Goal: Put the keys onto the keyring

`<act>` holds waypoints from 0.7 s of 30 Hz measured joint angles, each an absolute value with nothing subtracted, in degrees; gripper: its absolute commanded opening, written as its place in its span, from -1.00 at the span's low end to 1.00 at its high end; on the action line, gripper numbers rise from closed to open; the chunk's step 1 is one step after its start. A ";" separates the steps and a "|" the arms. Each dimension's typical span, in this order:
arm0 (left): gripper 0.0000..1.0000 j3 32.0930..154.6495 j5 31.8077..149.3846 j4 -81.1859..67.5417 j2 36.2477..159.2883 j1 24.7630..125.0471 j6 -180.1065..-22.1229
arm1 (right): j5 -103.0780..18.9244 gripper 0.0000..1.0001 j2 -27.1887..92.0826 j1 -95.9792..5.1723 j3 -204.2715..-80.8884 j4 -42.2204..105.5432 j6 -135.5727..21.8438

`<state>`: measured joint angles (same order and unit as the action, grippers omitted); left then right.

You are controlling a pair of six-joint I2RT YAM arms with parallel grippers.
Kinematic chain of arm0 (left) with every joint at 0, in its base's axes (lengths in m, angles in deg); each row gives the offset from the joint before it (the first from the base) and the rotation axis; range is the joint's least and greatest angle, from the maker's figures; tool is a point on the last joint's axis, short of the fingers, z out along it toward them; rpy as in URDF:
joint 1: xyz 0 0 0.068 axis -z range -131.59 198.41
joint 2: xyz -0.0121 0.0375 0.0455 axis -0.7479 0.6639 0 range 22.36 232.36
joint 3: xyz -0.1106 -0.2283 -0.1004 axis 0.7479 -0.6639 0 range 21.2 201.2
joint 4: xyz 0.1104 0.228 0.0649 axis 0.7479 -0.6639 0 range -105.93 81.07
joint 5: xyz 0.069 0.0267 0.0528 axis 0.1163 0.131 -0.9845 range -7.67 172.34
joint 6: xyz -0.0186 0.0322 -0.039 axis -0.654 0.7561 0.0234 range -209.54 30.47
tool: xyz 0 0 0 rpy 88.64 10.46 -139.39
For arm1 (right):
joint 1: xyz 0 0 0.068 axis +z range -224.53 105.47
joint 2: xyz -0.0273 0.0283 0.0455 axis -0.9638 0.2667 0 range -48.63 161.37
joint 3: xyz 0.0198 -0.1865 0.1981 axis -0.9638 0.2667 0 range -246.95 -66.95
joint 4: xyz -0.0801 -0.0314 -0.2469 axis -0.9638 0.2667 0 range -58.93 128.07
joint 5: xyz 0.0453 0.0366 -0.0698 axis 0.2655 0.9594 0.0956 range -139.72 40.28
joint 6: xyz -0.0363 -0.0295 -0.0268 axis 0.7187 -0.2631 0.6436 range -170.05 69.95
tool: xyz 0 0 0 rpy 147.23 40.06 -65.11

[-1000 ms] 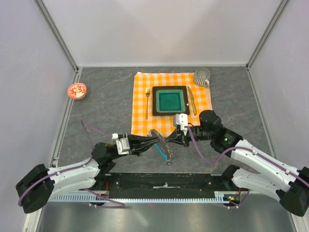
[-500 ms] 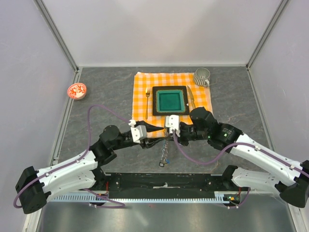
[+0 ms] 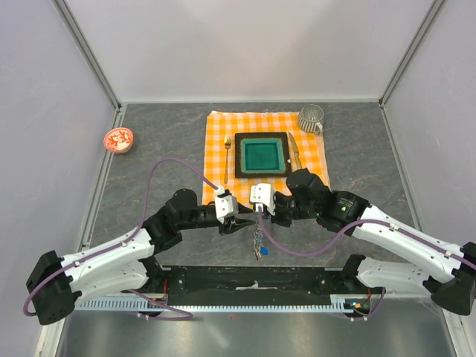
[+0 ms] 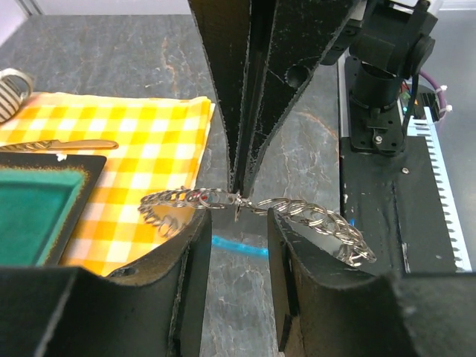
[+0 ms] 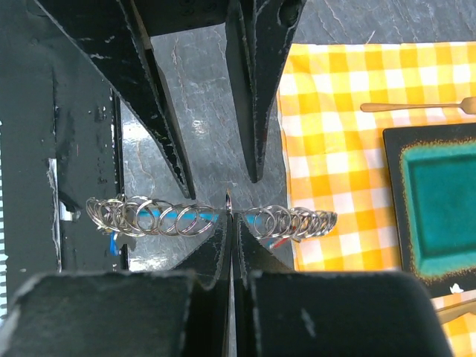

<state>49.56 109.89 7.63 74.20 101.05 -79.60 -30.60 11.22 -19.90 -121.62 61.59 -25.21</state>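
Pinching the keyring [image 5: 149, 217] mid-length, the right jaws hold it just beyond the spread left jaws.

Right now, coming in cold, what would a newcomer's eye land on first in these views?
The two arms meeting tip to tip at the table's near middle. The right gripper is shut on the middle of the keyring, a string of silvery rings drooping to either side, and the left gripper is open close by the same spot. Behind them, the orange checked cloth with its green plate stands out.
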 measured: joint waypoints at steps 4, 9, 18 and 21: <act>-0.21 50.30 111.11 6.89 75.38 101.05 -79.38 | -30.82 -1.00 11.22 -19.48 -121.62 61.74 -25.12; -0.26 51.38 111.59 7.08 77.50 101.05 -79.36 | -30.82 -1.00 11.22 -19.11 -121.62 61.72 -25.10; -0.92 51.57 112.57 7.04 78.26 101.05 -79.30 | -31.26 -1.00 11.18 -18.87 -121.62 61.74 -25.06; -0.96 51.59 112.86 6.93 78.55 101.05 -79.12 | -31.74 -1.00 11.13 -18.87 -121.62 61.92 -24.90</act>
<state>51.59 112.86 6.93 78.55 101.05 -79.12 -31.74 11.13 -18.87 -121.62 61.92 -24.90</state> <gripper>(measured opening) 0.047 0.007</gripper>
